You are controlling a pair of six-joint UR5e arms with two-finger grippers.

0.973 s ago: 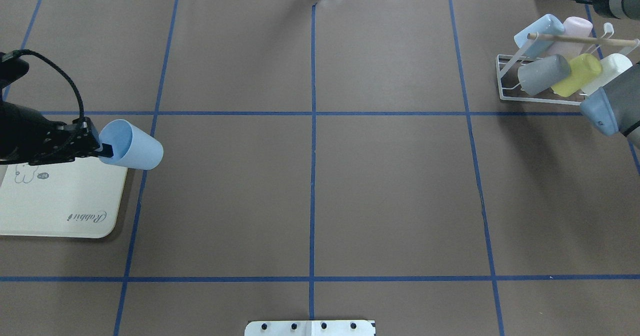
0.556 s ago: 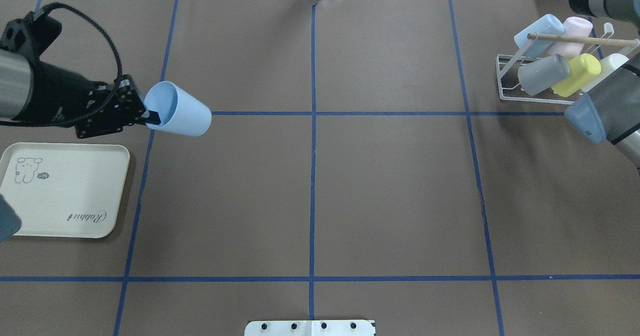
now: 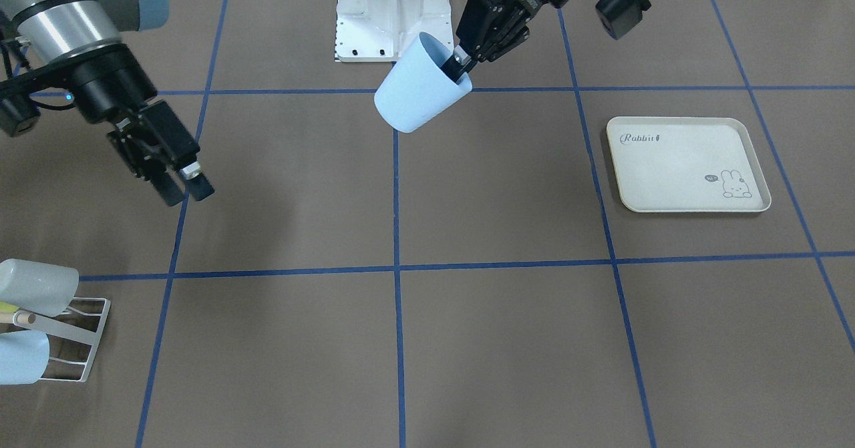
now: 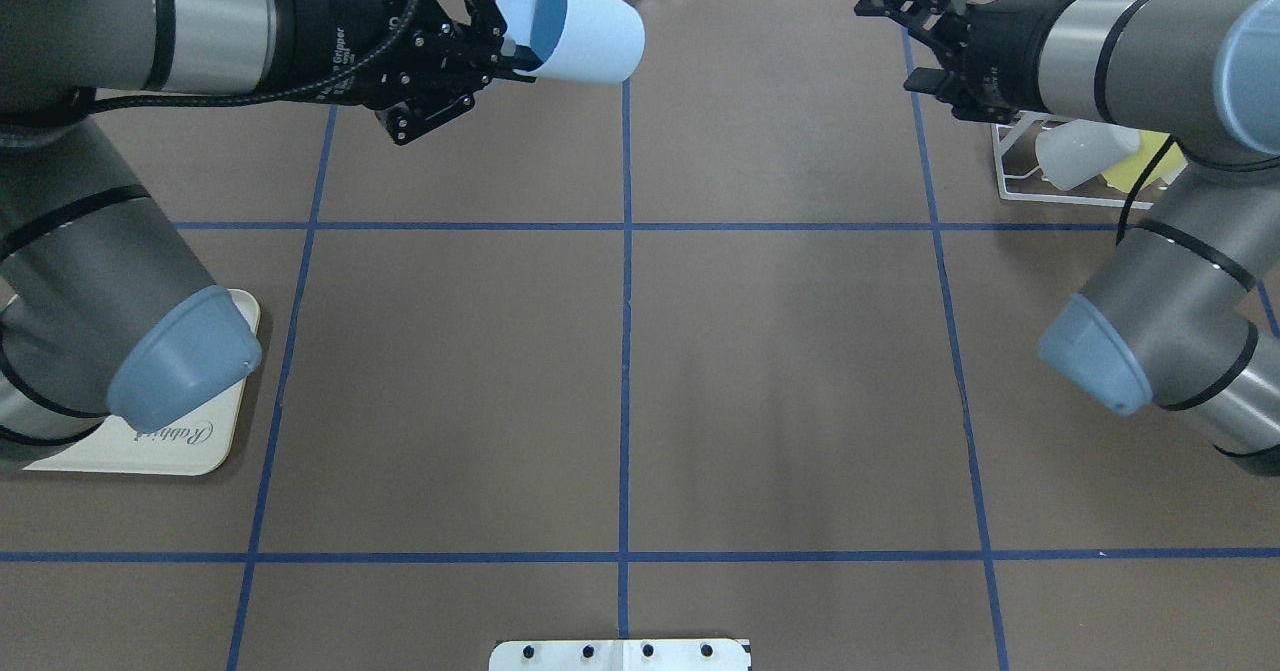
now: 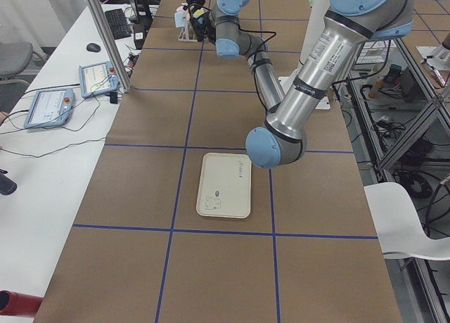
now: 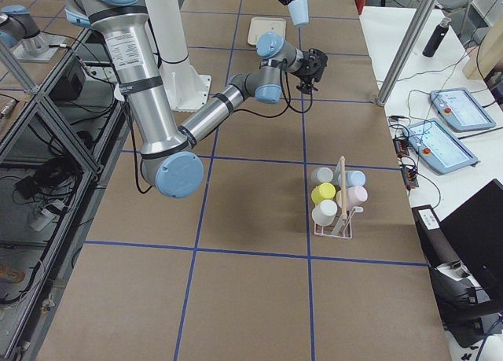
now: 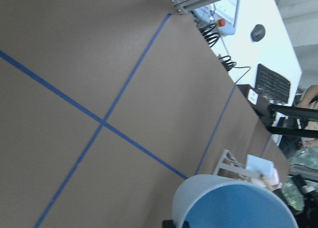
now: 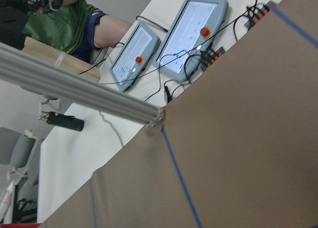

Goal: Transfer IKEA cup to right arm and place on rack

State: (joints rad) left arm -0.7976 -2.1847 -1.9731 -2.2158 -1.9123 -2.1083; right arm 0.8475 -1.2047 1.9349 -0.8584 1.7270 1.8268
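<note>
IKEA cup point(image 4: 580, 21) held aloft, well clear of rack point(image 4: 999, 161) | left gripper point(image 4: 512, 51) pinching its rim | right gripper point(image 4: 905, 39) spread, empty, near rack | looks light, stiff, kinda slick plastic, I'd grab the free base end

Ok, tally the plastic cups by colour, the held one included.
Light blue plastic cups: 2, a held one and a racked one
Grey plastic cup: 1
Yellow plastic cup: 1
Pink plastic cup: 1
White plastic cup: 1
Total: 6
</note>
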